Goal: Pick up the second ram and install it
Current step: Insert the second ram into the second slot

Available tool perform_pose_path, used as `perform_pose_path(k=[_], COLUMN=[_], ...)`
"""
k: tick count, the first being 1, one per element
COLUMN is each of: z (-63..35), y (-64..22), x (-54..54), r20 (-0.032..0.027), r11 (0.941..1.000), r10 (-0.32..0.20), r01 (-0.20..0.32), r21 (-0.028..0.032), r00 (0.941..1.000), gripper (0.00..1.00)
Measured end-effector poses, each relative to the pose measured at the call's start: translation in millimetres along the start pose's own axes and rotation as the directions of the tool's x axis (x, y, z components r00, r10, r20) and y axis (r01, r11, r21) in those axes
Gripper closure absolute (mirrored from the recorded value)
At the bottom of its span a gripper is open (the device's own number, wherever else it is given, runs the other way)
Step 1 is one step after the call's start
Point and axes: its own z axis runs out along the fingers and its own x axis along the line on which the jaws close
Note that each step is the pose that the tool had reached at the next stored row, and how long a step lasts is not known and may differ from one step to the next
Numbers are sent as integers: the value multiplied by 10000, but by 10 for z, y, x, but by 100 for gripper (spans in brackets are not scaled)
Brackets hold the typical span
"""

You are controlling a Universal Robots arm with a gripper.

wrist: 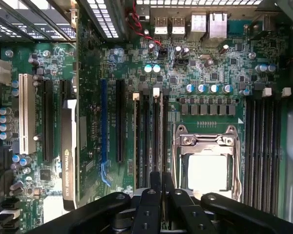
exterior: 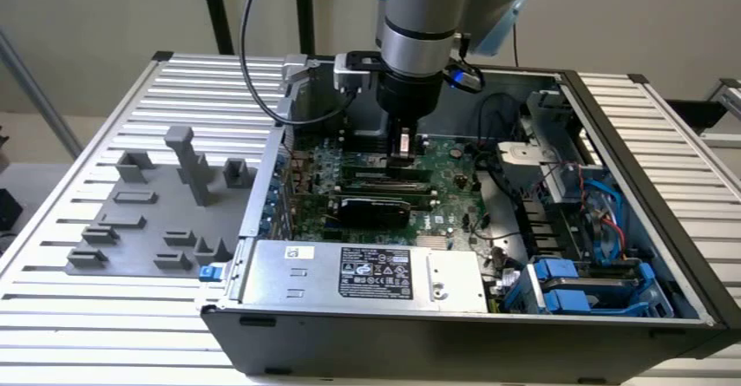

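exterior view: the gripper point(exterior: 402, 147) hangs over the far part of the motherboard point(exterior: 446, 182) inside the open computer case point(exterior: 463, 334), clenched on the second ram point(exterior: 402, 143), held upright just above the board. a grey holder tray point(exterior: 151, 221) lies on the slatted table point(exterior: 69, 317).

wrist view: the fingers point(wrist: 149, 207) are pinched together over the ram slots point(wrist: 149, 141) beside the cpu socket point(wrist: 205, 161).

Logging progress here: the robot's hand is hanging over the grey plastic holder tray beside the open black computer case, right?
Not quite. The exterior view shows the hand is not over the grey plastic holder tray. It hangs inside the open black computer case, just above the green motherboard.
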Motion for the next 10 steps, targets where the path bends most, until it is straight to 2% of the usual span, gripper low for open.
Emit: perform_pose_path(k=[3, 7, 10], z=[7, 36, 74], y=[0, -1, -4], x=[0, 0, 0], r20=[-20, -152, -182], r11=[10000, 10000, 10000], r10=[1, 5, 5], r01=[-1, -5, -5], r21=[0, -1, 0], r00=[10000, 9999, 9998], gripper=[100, 100, 100])
